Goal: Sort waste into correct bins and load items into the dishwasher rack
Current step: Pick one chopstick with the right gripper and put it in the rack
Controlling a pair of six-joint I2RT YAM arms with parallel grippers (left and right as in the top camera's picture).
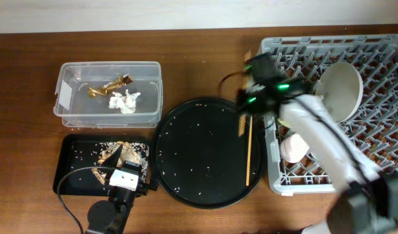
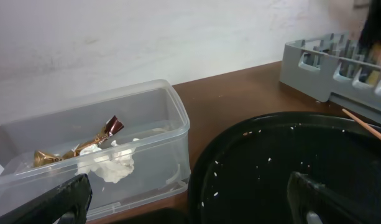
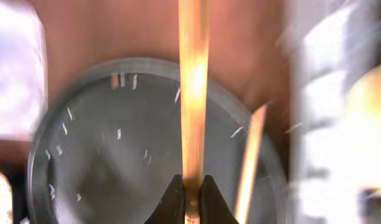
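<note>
Rice grains (image 1: 186, 172) speckled the round black tray (image 1: 199, 156) overhead, one chopstick (image 1: 248, 153) lying along its right edge beside the dishwasher rack (image 1: 380, 58). The left wrist view showed the left gripper (image 2: 187, 193) spread wide and empty, facing the clear tub (image 2: 171, 118). In the blurred right wrist view, the right gripper (image 3: 191, 186) pinched the second chopstick (image 3: 193, 93) above that tray.

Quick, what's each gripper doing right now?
Left gripper: open, holding nothing.
Right gripper: shut on a chopstick.
</note>
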